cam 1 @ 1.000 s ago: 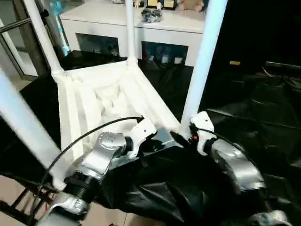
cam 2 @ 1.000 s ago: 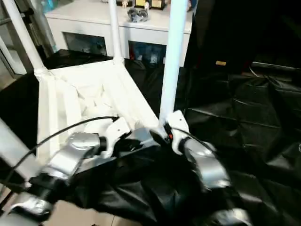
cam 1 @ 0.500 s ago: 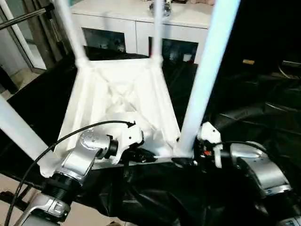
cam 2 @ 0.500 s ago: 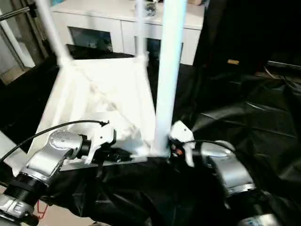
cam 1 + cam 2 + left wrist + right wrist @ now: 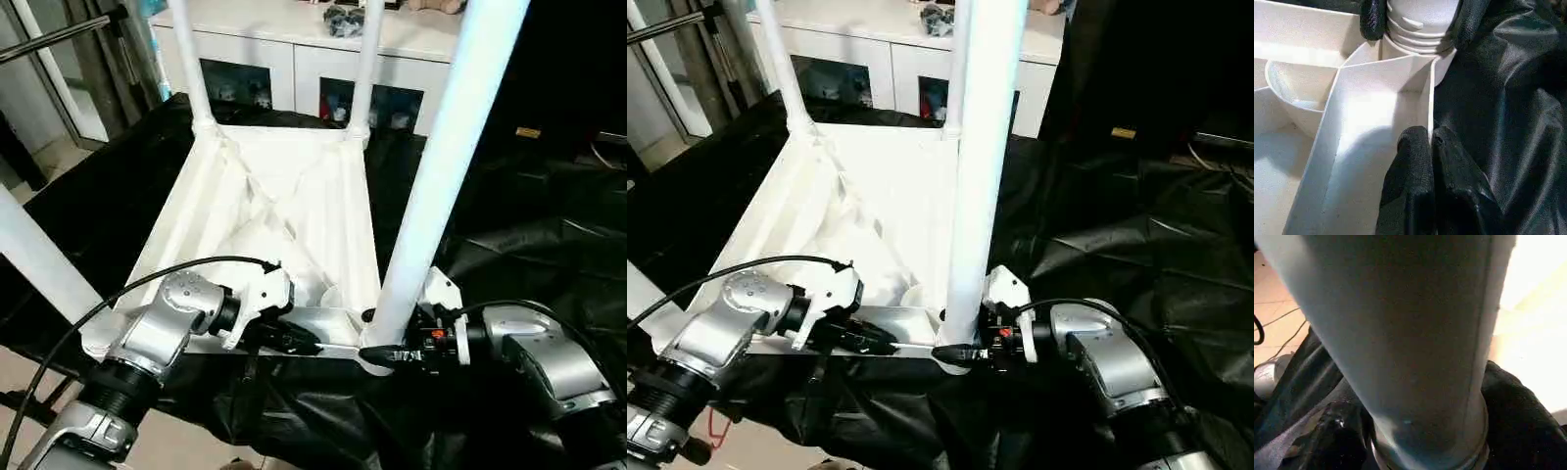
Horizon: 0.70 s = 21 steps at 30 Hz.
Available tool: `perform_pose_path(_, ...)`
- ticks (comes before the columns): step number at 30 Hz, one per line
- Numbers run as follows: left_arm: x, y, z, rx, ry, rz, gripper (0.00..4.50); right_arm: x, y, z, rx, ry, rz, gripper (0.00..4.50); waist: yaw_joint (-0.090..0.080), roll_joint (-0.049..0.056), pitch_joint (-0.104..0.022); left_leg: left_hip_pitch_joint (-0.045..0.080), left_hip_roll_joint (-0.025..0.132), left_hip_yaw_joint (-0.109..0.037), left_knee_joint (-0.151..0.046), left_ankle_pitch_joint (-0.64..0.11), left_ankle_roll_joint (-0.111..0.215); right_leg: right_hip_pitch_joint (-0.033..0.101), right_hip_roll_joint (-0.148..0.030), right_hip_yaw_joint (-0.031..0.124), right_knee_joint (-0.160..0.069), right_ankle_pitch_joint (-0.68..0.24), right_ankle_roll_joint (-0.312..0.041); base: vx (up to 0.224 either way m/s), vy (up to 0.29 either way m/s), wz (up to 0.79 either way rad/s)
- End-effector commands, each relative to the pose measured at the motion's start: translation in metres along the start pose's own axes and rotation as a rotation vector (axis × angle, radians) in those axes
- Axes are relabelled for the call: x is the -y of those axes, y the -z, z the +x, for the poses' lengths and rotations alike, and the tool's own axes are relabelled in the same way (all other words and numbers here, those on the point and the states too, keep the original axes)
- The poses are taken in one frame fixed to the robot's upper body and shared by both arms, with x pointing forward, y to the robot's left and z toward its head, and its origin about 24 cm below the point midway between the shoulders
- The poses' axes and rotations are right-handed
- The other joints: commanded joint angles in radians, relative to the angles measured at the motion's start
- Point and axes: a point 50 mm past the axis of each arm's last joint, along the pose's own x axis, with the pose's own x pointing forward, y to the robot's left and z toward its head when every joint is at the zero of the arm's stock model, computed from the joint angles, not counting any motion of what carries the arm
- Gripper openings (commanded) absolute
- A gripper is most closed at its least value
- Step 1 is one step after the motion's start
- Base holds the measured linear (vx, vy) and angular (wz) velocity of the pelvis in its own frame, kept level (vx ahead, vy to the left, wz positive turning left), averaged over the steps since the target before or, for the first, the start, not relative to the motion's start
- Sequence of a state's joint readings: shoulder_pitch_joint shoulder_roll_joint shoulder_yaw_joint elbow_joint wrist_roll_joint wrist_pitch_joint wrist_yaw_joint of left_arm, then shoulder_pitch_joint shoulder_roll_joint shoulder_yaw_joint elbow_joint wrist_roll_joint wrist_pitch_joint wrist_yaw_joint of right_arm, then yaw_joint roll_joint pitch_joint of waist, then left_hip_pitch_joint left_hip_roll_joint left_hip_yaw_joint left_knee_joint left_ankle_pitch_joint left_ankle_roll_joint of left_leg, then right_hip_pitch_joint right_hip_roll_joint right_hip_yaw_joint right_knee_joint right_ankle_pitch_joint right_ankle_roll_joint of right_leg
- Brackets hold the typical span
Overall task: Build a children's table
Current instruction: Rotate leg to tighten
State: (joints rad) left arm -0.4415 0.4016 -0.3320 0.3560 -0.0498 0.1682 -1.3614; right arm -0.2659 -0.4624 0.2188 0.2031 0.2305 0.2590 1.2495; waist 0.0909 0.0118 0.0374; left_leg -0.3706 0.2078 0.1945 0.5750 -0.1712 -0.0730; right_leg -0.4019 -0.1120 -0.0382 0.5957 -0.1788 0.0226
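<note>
Tabletop point(image 5: 284, 196) lies upside down on black sheeting point(image 5: 509, 255), legs up. Left gripper point(image 5: 1430, 142) pinches the near rim wall — fingers closed on it. Right gripper point(image 5: 387, 354) clasps the base of the near leg point(image 5: 431, 186) at its corner socket.

No readable text, labels, brands or numbers anywhere; small yellow tag point(image 5: 529, 132) on the black sheet point(image 5: 549, 225) is too small to read.

White tabletop point(image 5: 284, 211) and white legs point(image 5: 446, 166), black fingers point(image 5: 1415, 181), glossy black sheet point(image 5: 529, 225), silver forearms point(image 5: 162, 328).
</note>
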Motion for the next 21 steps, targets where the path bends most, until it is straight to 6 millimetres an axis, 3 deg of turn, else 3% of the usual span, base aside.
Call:
perform_pose_path(1,-0.009,-0.011,0.008,0.026,-0.108,0.030,0.00,-0.004,0.004,0.015,0.025,-0.002,0.009,2.70,-0.003,-0.013,-0.055,0.015,0.018,0.000,-0.066,-0.256,0.043,0.033,-0.017,0.022,-0.064,-0.209,-0.223,0.000,0.000,0.00)
perform_pose_path(4,-0.013,-0.013,0.011,0.045,-0.167,0.013,0.00,0.000,0.009,0.022,0.036,0.075,0.029,2.69,-0.007,-0.018,-0.050,0.011,0.015,-0.004,-0.071,-0.298,0.022,0.035,-0.021,0.020,-0.074,-0.311,-0.194,0.000,0.000,0.00)
perform_pose_path(5,-0.015,-0.015,0.015,0.049,-0.211,0.000,0.00,0.008,0.013,0.027,0.027,0.182,0.049,2.69,-0.007,-0.016,-0.050,0.015,0.015,-0.005,-0.073,-0.316,0.015,0.032,-0.020,0.020,-0.079,-0.353,-0.175,0.000,0.000,0.00)
perform_pose_path(7,-0.018,-0.019,0.022,0.054,-0.264,-0.019,0.00,0.020,0.019,0.035,0.010,0.358,0.087,2.68,-0.020,-0.016,-0.046,0.010,0.012,-0.008,-0.078,-0.336,-0.008,0.030,-0.019,0.018,-0.082,-0.391,-0.159,0.000,0.000,0.00)
perform_pose_path(8,-0.019,-0.020,0.025,0.052,-0.291,-0.024,0.00,0.024,0.020,0.040,0.012,0.420,0.106,2.68,-0.031,-0.017,-0.044,0.011,0.010,-0.012,-0.082,-0.371,-0.027,0.028,-0.019,0.013,-0.088,-0.453,-0.138,0.000,0.000,0.00)
perform_pose_path(10,-0.021,-0.023,0.032,0.060,-0.330,-0.033,0.00,0.027,0.020,0.048,0.022,0.498,0.139,2.68,-0.042,-0.018,-0.046,0.014,0.007,-0.019,-0.081,-0.414,-0.034,0.027,-0.020,0.009,-0.098,-0.525,-0.103,0.000,0.000,0.00)
perform_pose_path(12,-0.023,-0.028,0.041,0.079,-0.388,-0.048,0.00,0.029,0.018,0.059,0.025,0.578,0.167,2.68,-0.055,-0.015,-0.043,0.018,0.005,-0.022,-0.081,-0.454,-0.037,0.016,-0.014,0.009,-0.107,-0.545,-0.093,0.000,0.000,0.00)
perform_pose_path(14,-0.022,-0.030,0.047,0.081,-0.405,-0.064,0.00,0.030,0.016,0.065,0.022,0.616,0.189,2.68,-0.060,-0.016,-0.043,0.021,0.003,-0.024,-0.080,-0.471,-0.032,0.014,-0.014,0.005,-0.113,-0.575,-0.082,0.000,0.000,0.00)
perform_pose_path(17,-0.020,-0.033,0.059,0.079,-0.422,-0.085,0.00,0.026,0.008,0.081,0.059,0.596,0.204,2.68,-0.060,-0.009,-0.044,0.024,0.004,-0.029,-0.083,-0.494,-0.030,0.013,-0.015,0.001,-0.121,-0.588,-0.073,0.000,0.000,0.00)
perform_pose_path(19,-0.018,-0.035,0.064,0.083,-0.410,-0.079,0.00,0.024,0.004,0.084,0.074,0.575,0.198,3.24,-0.062,-0.008,-0.045,0.020,0.004,-0.031,-0.087,-0.500,-0.027,0.017,-0.013,0.000,-0.120,-0.553,-0.078,0.000,0.000,0.00)
perform_pose_path(21,-0.017,-0.036,0.066,0.081,-0.395,-0.067,0.00,0.025,0.000,0.082,0.086,0.567,0.201,3.41,-0.061,-0.009,-0.045,0.020,0.005,-0.030,-0.088,-0.501,-0.025,0.016,-0.012,0.003,-0.117,-0.516,-0.088,0.000,0.000,0.00)
